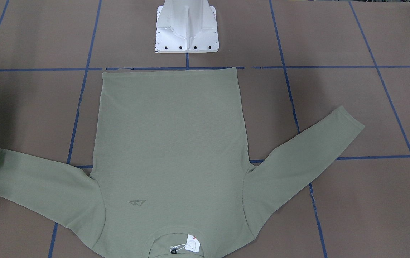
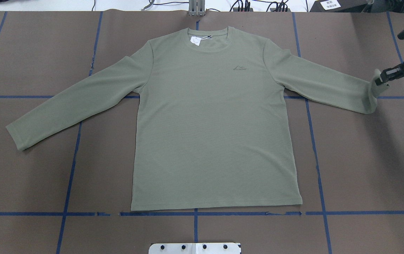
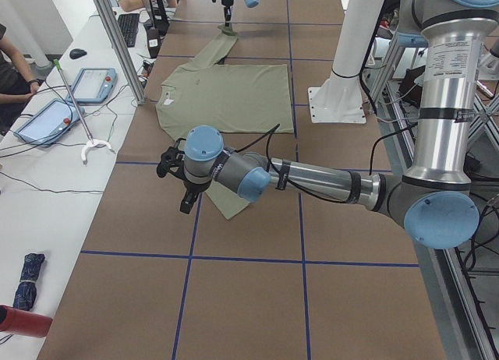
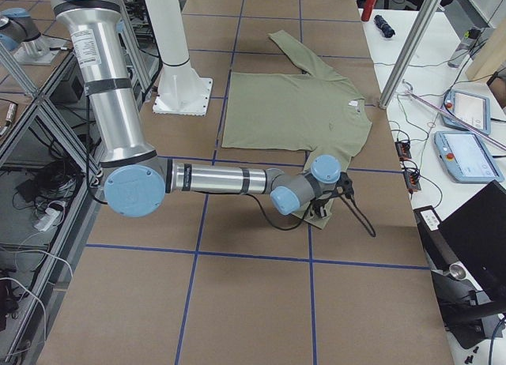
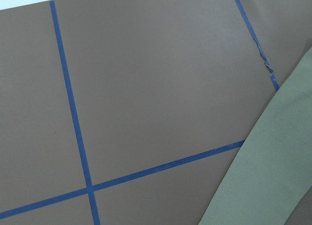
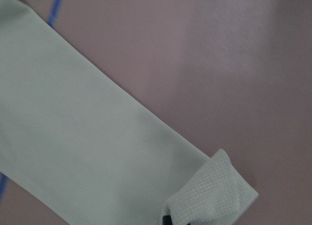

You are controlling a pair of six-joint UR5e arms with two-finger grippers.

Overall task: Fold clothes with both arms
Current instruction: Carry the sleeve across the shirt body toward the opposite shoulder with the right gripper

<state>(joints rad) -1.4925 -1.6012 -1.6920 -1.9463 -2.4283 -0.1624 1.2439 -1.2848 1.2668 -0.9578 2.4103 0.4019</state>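
**Shirt flat, right cuff pinched**

Your shirt [image 2: 216,120] lies spread front-up in the middle of the table [image 2: 364,158]. Its collar is on the side away from the robot, and its hem [image 2: 216,207] is just beside the blue tape line [image 2: 364,212] nearest the white base [image 1: 187,28]. Both sleeves run outward and slant back toward the robot's side.

The right gripper [image 2: 379,80] has its fingers closed on the end of the right sleeve [image 2: 321,81]. That cuff curls up off the table while the rest of the sleeve lies flat. The left gripper [image 3: 185,198] hangs near the end of the left sleeve [image 2: 74,102]. You can't tell from these views how far open it is, but it isn't touching the cloth.

Brown table surface shows on both sides of the shirt's body, below the sleeves and beyond each cuff.

The chest logo [image 2: 239,67] is a small tone-on-tone peak shape, with lettering too small to read. A white tag [image 2: 195,40] sits inside the collar, and its print isn't legible.

The base stands just past the hem, not touching it. Along the collar side runs a white bench [image 3: 47,181]. On it are two tablets [image 3: 86,83], a red bottle [image 3: 23,321] and a small dark bundle [image 3: 27,270], and a person [image 3: 12,72] sits beside it. All of these are well apart from the shirt.
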